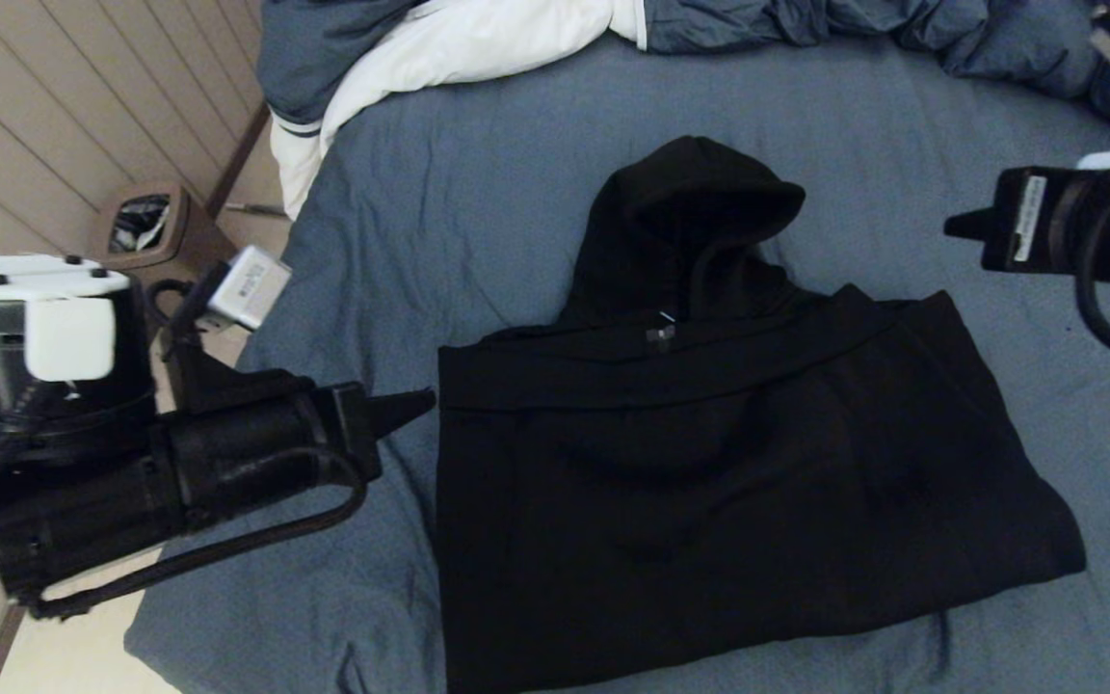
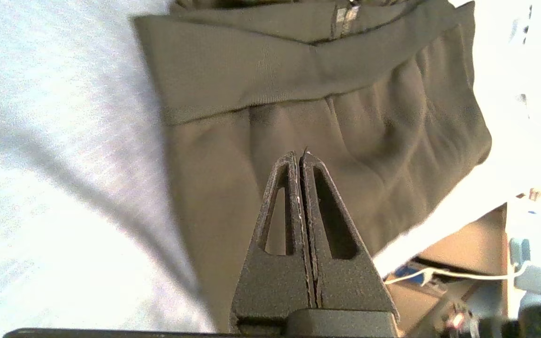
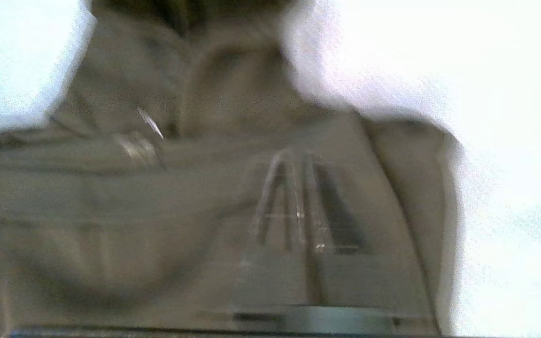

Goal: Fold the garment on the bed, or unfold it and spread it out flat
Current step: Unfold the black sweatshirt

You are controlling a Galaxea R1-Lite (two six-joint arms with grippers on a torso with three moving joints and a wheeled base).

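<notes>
Only illegible label on right end effector (image 1: 962,227); both pressed together, left end effector (image 1: 420,400) beside folded garment (image 1: 709,482).

The left arm (image 1: 179,472) is black with a looping cable and a white-capped joint. The right arm (image 1: 1066,231) bears a white label. Both grippers' fingers (image 2: 320,206) are black, tapered, with cut-outs.

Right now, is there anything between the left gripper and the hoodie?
Nothing visible. The left gripper, shut and empty, hovers just off the garment's edge, with only bare bed sheet between them.
</notes>
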